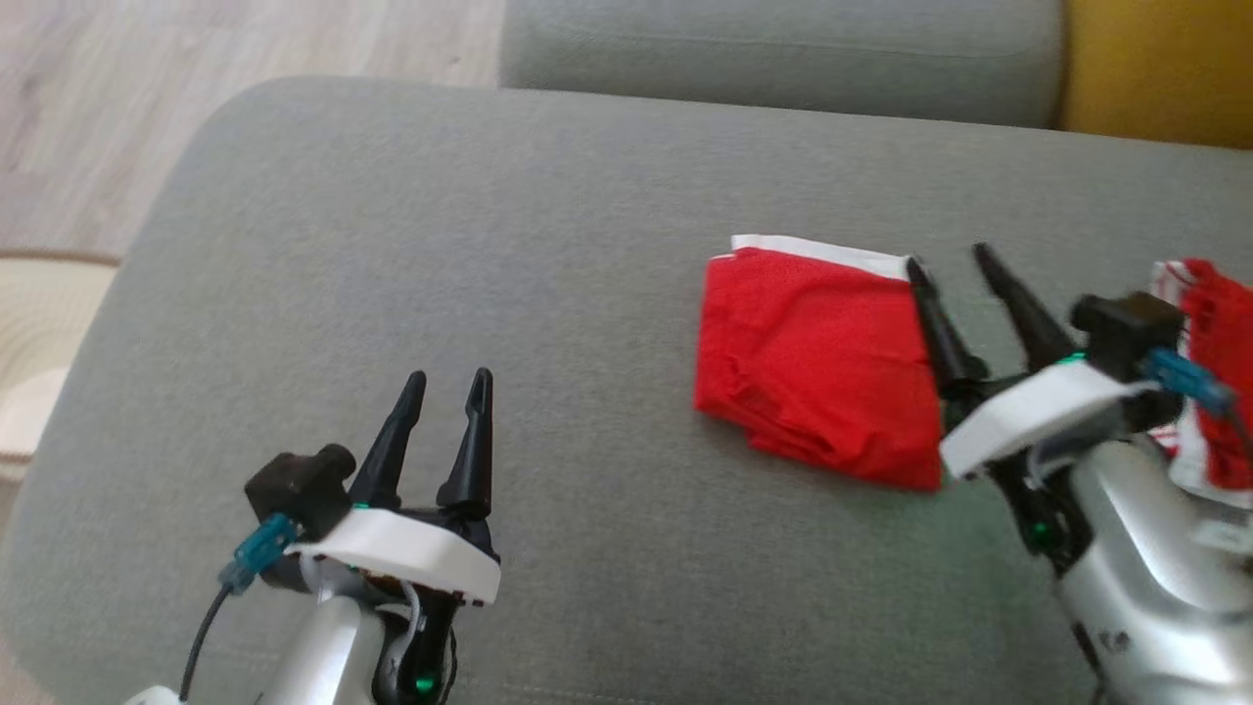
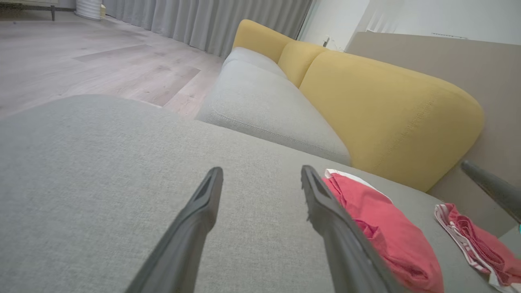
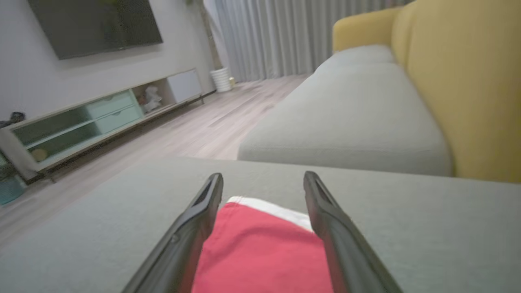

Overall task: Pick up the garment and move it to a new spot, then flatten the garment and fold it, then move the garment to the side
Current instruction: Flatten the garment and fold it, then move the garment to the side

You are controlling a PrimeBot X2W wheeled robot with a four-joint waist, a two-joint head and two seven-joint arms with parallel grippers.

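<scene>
A folded red garment (image 1: 817,362) with a white band along its far edge lies on the grey sofa cushion (image 1: 440,245), right of centre. My right gripper (image 1: 950,259) stands open at the garment's right edge, its left finger over the cloth; between its fingers I see the red garment (image 3: 260,248). My left gripper (image 1: 448,380) is open over bare cushion at the lower left, well apart from the garment. Past the left gripper's own right finger lies the same garment (image 2: 386,232).
A second red and white striped cloth (image 1: 1214,382) lies bunched at the far right, partly behind my right wrist; it appears as the cloth (image 2: 472,244). A grey seat and a yellow backrest border the cushion's far side. Wooden floor (image 1: 98,108) lies beyond the cushion's left edge.
</scene>
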